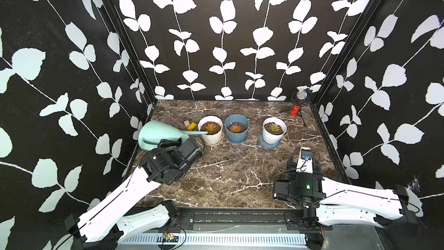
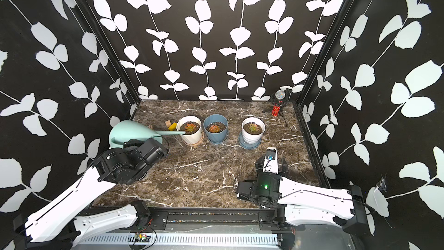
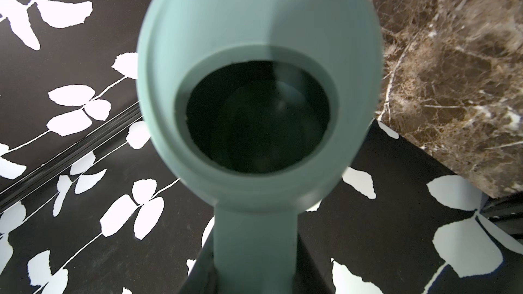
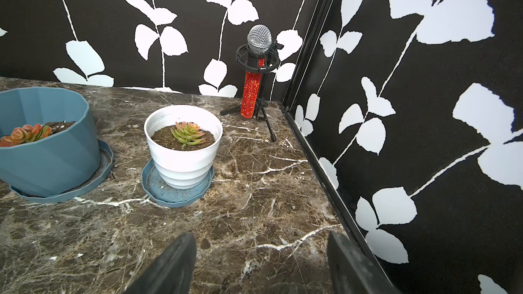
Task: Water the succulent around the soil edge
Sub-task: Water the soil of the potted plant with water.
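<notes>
Left gripper (image 1: 168, 143), jaws closed to a narrow gap on the handle of the mint-green watering can (image 1: 158, 132), which is lifted and tilted; its spout (image 1: 195, 132) crosses the rim of the cream pot (image 1: 212, 138), the tip over the soil edge beside the reddish succulent (image 1: 211, 127). Right gripper (image 4: 261, 247), jaws spread wide and holding nothing, well above the table near the robot. Beyond the cream pot, in a row: a blue pot (image 1: 236, 135) and a white ribbed pot (image 1: 274, 137) on a blue saucer (image 1: 263, 144), each with its own plant. A wooden block (image 1: 186, 123) and a yellow block (image 1: 191, 126) lie behind the spout. A red glittered microphone (image 4: 250, 91) stands in the far corner; the mark on its shock mount (image 4: 261, 66) is too small to read. Table (image 1: 228, 171): brown marble with white veins. Walls (image 1: 216, 32): black with white leaf vines.
</notes>
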### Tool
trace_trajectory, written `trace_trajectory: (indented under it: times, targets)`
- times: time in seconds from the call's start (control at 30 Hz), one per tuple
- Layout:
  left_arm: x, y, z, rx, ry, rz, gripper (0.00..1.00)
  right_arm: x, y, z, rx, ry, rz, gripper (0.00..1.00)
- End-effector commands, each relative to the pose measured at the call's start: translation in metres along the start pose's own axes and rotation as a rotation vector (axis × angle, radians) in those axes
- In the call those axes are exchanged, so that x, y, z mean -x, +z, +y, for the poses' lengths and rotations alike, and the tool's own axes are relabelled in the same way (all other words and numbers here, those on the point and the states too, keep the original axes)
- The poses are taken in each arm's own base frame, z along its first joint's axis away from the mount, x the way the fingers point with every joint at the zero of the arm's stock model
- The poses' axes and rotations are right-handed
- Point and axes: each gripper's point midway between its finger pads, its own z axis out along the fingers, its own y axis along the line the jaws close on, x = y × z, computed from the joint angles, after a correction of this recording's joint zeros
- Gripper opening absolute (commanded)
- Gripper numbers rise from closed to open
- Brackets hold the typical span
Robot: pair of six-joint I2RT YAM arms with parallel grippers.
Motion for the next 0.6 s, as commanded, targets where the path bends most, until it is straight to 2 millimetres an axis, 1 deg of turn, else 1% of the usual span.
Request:
trace_trajectory:
  times: [0.0, 0.3, 0.57]
  targets:
    - [-0.0191, -0.0064, 0.0155, 0.069, -0.041, 0.047, 0.00, -0.0037, 0.0020, -0.0050, -0.012, -0.023, -0.006, 0.76]
    - [-0.0152, -0.0032, 0.0170, 0.080, -0.021, 0.074, 0.00, -0.0056, 0.0024, -0.0099, -0.014, -0.021, -0.001, 0.76]
    - [-0.0156, 0.0011, 0.0185, 0.069, -0.025, 0.102, 0.00, -0.0094, 0.0031, -0.0112, -0.013, -0.015, 0.004, 0.76]
